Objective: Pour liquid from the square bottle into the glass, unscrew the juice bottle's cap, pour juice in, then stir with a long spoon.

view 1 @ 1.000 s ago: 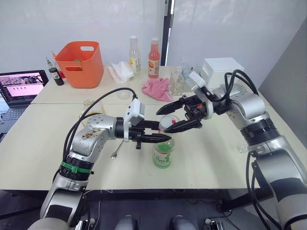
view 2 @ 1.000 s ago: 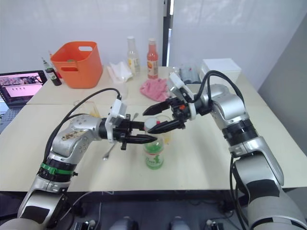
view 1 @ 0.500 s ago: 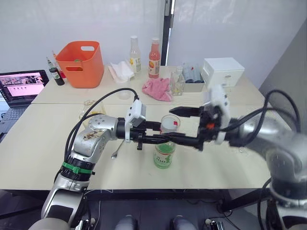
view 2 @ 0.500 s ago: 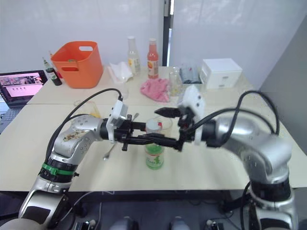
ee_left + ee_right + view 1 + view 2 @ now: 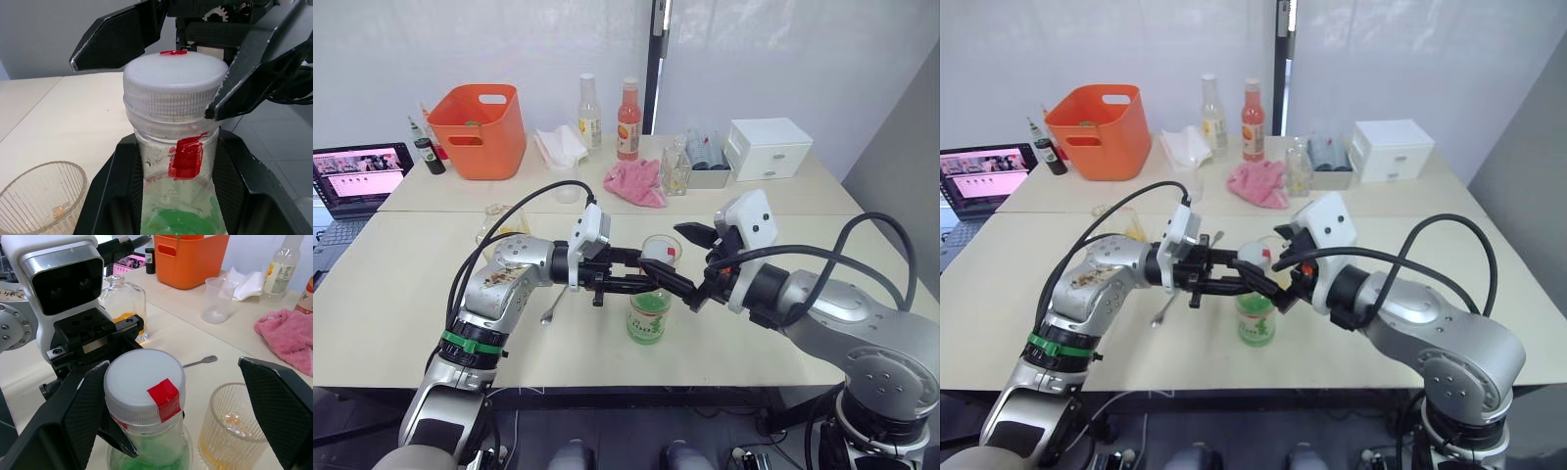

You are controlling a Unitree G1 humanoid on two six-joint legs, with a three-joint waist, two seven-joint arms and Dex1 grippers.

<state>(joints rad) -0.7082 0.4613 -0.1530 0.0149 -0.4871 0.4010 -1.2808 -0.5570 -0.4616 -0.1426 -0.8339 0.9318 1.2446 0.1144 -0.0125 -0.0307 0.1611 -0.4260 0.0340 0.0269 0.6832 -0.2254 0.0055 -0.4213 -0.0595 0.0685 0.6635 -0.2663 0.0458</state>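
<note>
An orange bucket [image 5: 478, 129], pink cloth [image 5: 635, 182] and white drawer box [image 5: 767, 148] sit behind.

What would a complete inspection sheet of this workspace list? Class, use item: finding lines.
Surface: pale table, two tops pushed together.
Job's things: juice bottle upright, cap on; glass beside it, amber liquid inside; square bottle and long spoon on table.
Clutter: orange bucket, pink cloth, two tall bottles, white box.
Grippers: left gripper shut on bottle neck; right gripper open around cap.
Cables: black, looping along both arms.
Surroundings: laptop, white wall.
</note>
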